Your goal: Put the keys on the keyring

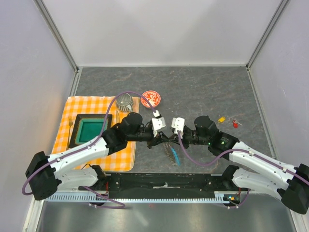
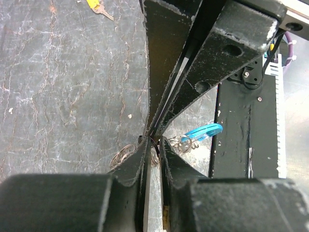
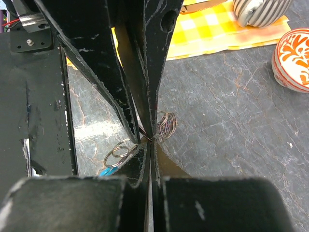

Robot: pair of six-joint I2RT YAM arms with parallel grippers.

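Observation:
The keyring [image 1: 172,152], a loop fringed with thin metal rings [image 2: 122,154] and a blue crescent tag [image 2: 205,132], hangs above the table's front middle. Both grippers meet tip to tip over it. My right gripper [image 3: 152,141] is shut on the loop's dark wire, with rings [image 3: 166,125] fanned on either side. My left gripper [image 2: 153,143] straddles the same wire with a narrow gap between its fingers. From above, the left gripper [image 1: 157,141] and right gripper [image 1: 169,140] nearly touch. A yellow key [image 1: 221,119] and a red key [image 1: 235,123] lie loose at the right.
A red-and-white bowl [image 1: 151,98] and a ribbed metal cup [image 1: 125,102] stand behind the grippers. An orange checked cloth [image 1: 77,104] at the left carries a black-rimmed green tray [image 1: 91,129] and a fork [image 1: 70,123]. The arms' black base bar [image 1: 164,181] runs along the front edge.

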